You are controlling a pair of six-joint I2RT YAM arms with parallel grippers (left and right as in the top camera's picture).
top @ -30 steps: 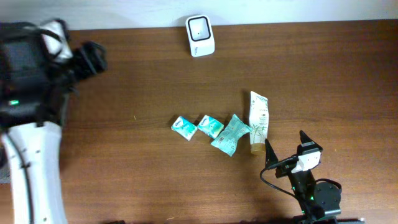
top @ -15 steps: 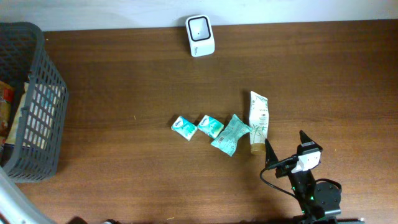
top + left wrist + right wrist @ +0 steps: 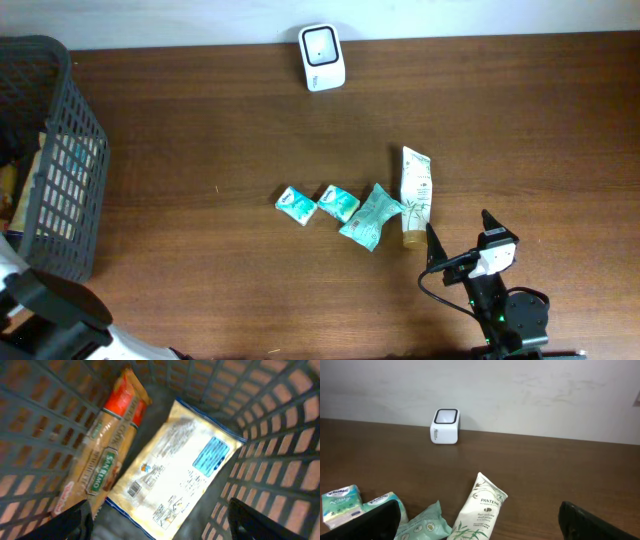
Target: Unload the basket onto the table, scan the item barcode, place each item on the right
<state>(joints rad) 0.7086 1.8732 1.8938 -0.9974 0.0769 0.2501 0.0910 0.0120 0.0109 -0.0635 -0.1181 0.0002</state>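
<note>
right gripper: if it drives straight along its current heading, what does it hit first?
Can't be told: the white Pantene tube lies on the brown wooden table, just ahead of the open right gripper and centred between its fingers in the wrist view, but height is unclear. It might hit the tube or pass over it.

The basket [image 3: 60, 150] stands at the table's [image 3: 200, 120] left edge, with a pasta packet [image 3: 107, 445] and a pouch [image 3: 170, 475] side by side in it. The scanner [image 3: 322, 57] sits at the far edge. Mid-table runs a row, left to right: a small pack [image 3: 296, 205], a second pack [image 3: 339, 203], a wipes pack [image 3: 372, 216] and a tube [image 3: 415, 195], with the right gripper [image 3: 458, 224] just in front of the tube.
</note>
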